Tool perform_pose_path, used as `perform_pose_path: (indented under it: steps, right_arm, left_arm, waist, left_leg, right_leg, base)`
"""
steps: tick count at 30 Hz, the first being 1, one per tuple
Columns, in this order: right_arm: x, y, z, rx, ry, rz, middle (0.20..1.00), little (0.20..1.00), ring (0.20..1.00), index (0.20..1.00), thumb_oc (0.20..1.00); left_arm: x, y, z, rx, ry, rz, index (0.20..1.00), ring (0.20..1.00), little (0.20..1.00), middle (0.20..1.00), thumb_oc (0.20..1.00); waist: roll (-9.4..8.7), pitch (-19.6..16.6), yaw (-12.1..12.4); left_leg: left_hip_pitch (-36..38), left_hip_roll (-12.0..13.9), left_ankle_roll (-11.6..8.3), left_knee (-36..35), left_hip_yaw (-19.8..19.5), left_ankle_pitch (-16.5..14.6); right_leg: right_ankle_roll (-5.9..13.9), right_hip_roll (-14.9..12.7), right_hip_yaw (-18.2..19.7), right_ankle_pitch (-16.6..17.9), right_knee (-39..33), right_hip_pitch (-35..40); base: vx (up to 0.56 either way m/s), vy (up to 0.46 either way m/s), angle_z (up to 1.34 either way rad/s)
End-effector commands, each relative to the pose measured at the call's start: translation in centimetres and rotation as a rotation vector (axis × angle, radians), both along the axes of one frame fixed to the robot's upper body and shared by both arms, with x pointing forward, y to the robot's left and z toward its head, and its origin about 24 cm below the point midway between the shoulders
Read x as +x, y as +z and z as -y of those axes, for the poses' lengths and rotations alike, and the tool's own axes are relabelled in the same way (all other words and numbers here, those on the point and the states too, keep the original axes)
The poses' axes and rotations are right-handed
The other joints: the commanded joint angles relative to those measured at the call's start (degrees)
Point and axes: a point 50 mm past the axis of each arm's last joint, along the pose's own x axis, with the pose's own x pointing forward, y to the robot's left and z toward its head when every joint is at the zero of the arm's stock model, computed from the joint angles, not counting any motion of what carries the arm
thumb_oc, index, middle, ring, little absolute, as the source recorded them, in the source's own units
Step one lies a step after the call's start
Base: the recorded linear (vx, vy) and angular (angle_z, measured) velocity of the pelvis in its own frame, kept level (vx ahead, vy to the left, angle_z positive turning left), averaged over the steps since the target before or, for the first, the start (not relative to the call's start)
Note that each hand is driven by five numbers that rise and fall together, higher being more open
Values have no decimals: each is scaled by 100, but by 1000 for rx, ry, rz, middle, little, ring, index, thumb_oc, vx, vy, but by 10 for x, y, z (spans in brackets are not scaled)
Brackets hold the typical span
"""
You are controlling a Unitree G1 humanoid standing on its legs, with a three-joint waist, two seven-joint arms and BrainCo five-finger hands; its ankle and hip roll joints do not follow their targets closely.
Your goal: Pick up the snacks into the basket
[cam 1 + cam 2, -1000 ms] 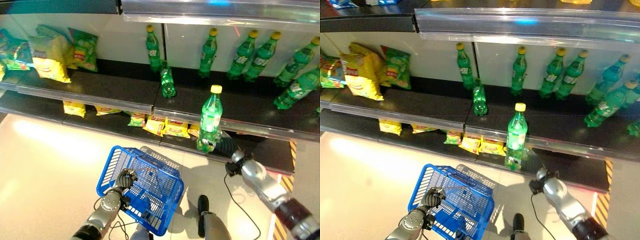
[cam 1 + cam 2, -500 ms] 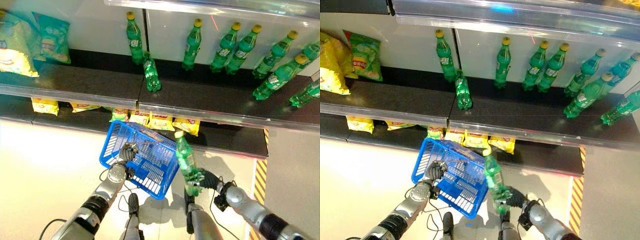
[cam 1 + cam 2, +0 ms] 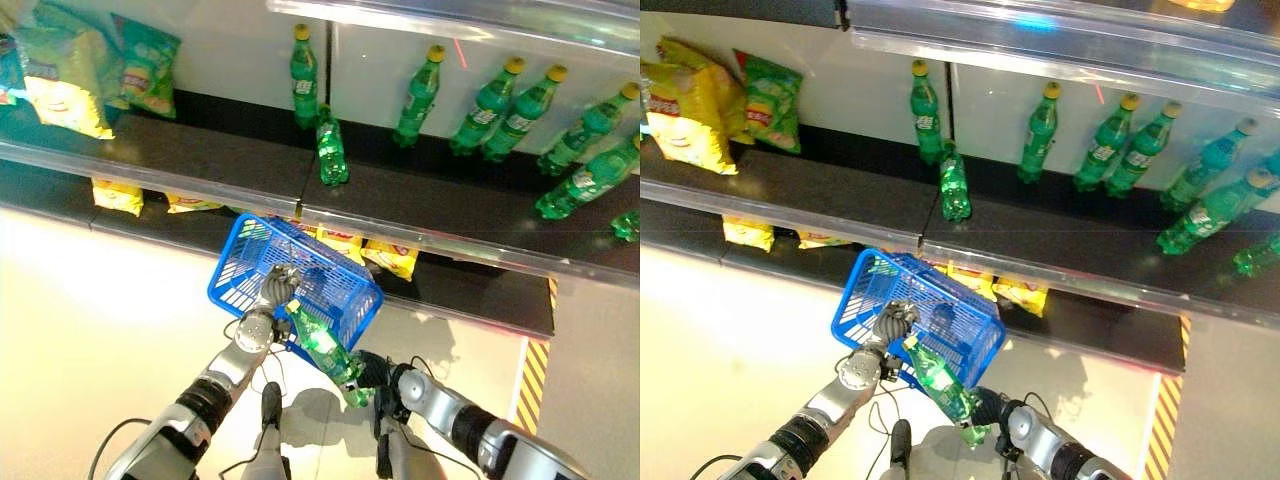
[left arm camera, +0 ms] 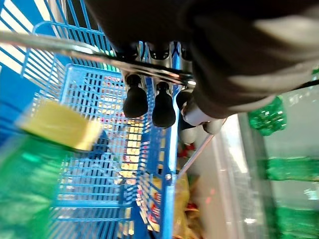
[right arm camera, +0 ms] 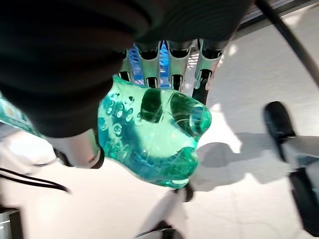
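Dark upper shelf (image 3: 200, 160) holds chip bags (image 3: 70, 75) at its left end and green bottles (image 3: 500, 100) standing to the right, one bottle (image 3: 332, 155) lying near its front edge. Lower shelf (image 3: 470, 290) beneath carries yellow snack packs (image 3: 390, 258).

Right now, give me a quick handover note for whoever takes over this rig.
Left hand: shut on the handle of the blue basket, held up in front of the shelves.
Right hand: shut on the base of a green bottle, tilted with its yellow cap at the basket's rim.
Done: bottle is off the shelf; not yet released into the basket.
Left: drop the bottle in. Snack bags lie on the lower shelf behind the basket, more chip bags on the upper shelf.
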Motion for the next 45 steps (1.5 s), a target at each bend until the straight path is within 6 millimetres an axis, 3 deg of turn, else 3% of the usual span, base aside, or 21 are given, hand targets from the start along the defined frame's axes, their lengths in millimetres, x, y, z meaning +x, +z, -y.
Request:
perform_pose_path:
  steps: [1,4,10,15,19,28,29,30,37,45]
  right_arm:
    - [11,20,-28,78,55,96,200,200,200,200,200]
    - [22,23,-19,100,-77,92,200,200,200,200,200]
    - [52,58,-8,209,-219,184,200,200,200,200,200]
    - [71,83,1,343,-341,230,200,200,200,200,200]
    - [86,109,6,462,-424,278,200,200,200,200,200]
    - [93,121,9,593,-514,276,209,209,209,209,209]
    - [94,123,8,590,-511,286,366,366,366,366,366]
    - [94,126,5,606,-514,289,1000,1000,1000,1000,1000]
    - [93,126,-4,628,-487,278,1000,1000,1000,1000,1000]
    - [87,126,-17,460,-294,358,1000,1000,1000,1000,1000]
  left_arm:
    - [-1,57,31,-126,-158,245,200,200,200,200,200]
    - [-12,62,47,-170,-256,254,200,200,200,200,200]
    - [-36,69,55,-172,-417,285,200,200,200,200,200]
    - [-52,64,56,-123,-539,258,200,200,200,200,200]
    - [-63,47,58,-44,-629,197,200,200,200,200,200]
    - [-67,36,60,-29,-656,145,200,200,200,200,200]
    - [-67,37,60,-27,-658,147,200,200,200,200,200]
    - [-67,38,60,-27,-658,154,200,200,200,200,200]
    - [-67,32,60,-44,-645,123,200,200,200,200,200]
    - [-67,26,54,-66,-614,91,200,200,200,200,200]
  waist:
    - [-172,-209,-19]
    - [-80,-194,118]
    - [10,-176,297]
    - [102,-138,420]
    - [149,-112,485]
    - [165,-77,567]
    - [161,-73,571]
    - [152,-65,572]
    - [117,-53,566]
    - [54,-90,506]
  left_leg:
    - [-321,-230,90,319,-158,-378]
    - [-379,-267,86,307,-224,-356]
    - [-418,-301,90,274,-277,-359]
    - [-469,-335,96,278,-330,-355]
    - [-495,-370,120,289,-335,-380]
    - [-568,-417,131,294,-404,-386]
    - [-575,-416,131,298,-403,-388]
    - [-585,-417,133,307,-392,-392]
    - [-589,-413,137,323,-366,-394]
    - [-567,-388,144,347,-356,-410]
  right_leg:
    - [473,-359,58,-236,-134,24]
    - [469,-389,-23,-249,-133,48]
    - [476,-435,-105,-270,-159,64]
    - [485,-472,-139,-293,-131,46]
    - [491,-519,-159,-313,-99,32]
    - [507,-573,-217,-319,-102,23]
    - [508,-577,-221,-317,-104,21]
    - [509,-576,-216,-312,-102,18]
    - [490,-563,-177,-302,-74,-31]
    - [489,-550,-132,-304,-41,-53]
  base:
    - [24,-9,19]
    - [33,-15,15]
    - [38,-10,11]
    - [29,-1,9]
    - [11,9,5]
    - [3,2,7]
    - [-6,-1,3]
    - [0,0,0]
    - [0,0,0]
    - [0,0,0]
